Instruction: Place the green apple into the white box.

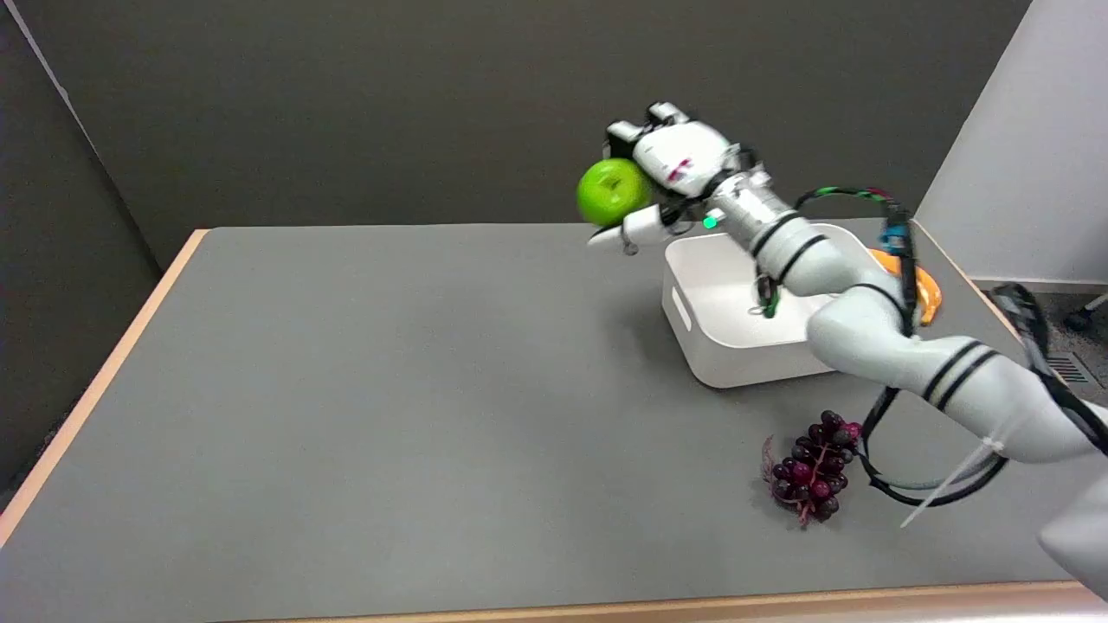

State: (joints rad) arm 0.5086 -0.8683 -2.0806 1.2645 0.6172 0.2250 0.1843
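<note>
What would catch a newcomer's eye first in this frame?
The bright green apple, held up in the air by the right hand, left of and beyond the white box. Next, the dark purple grapes lying on the grey table in front of the box.

Open white box [692, 322], grapes [814, 478] nearby

Purple grapes [814, 467] lie on the grey table [389, 389].
</note>
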